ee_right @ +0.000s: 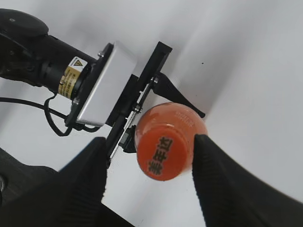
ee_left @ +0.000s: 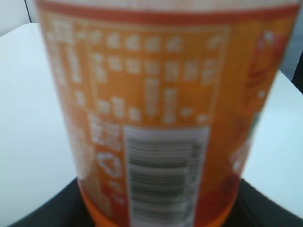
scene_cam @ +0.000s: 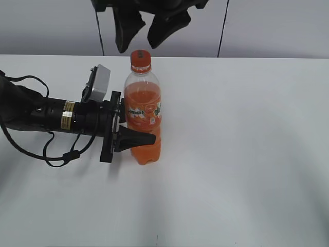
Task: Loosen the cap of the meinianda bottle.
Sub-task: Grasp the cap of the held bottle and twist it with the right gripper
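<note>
The meinianda bottle stands upright on the white table, filled with orange drink and wrapped in an orange label. Its orange cap is on. My left gripper reaches in from the left and is shut on the bottle's lower body. In the left wrist view the label fills the frame, with the dark fingers at both bottom corners. My right gripper hangs open just above the cap. From the right wrist view the cap with dark print sits between the spread fingers, untouched.
The white table stretches around the bottle. The left arm with its cable lies along the table at the left. A grey wall with dark seams stands behind.
</note>
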Robot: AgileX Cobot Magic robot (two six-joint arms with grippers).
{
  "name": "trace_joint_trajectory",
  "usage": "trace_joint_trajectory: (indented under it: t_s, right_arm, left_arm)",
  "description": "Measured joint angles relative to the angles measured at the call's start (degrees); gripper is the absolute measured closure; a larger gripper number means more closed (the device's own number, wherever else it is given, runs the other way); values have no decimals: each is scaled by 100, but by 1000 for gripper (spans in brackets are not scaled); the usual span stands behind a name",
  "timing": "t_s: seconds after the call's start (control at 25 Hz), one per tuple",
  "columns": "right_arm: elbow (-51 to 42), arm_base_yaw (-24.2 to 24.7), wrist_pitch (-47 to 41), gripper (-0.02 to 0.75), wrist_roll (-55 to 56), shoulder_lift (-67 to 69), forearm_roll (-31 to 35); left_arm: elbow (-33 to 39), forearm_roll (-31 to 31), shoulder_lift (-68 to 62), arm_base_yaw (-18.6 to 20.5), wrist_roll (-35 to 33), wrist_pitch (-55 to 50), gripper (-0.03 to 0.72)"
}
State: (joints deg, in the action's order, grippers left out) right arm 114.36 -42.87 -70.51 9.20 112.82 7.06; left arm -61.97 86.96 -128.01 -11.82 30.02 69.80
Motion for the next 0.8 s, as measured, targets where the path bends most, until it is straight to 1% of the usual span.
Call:
trace_joint_trajectory:
  t_s: [0.48, 0.56, 0.68, 0.72, 0.8]
  right_arm:
    - [-2, 0, 0, 303, 0, 271, 0]
    - [-2, 0, 0, 339, 4, 282, 0]
    - [-2, 5, -6, 446, 4, 282, -54]
    - [-2, 5, -6, 458, 4, 282, -61]
    - [-2, 5, -6, 458, -50, 282, -61]
  left_arm:
    - [0, 0, 0, 0, 0, 0, 297]
    - [0, 0, 0, 0, 0, 0, 297]
    - [0, 11, 0, 5, -4, 5, 297]
    - [0, 11, 0, 5, -4, 5, 297]
    - [0, 11, 0, 5, -4, 5, 297]
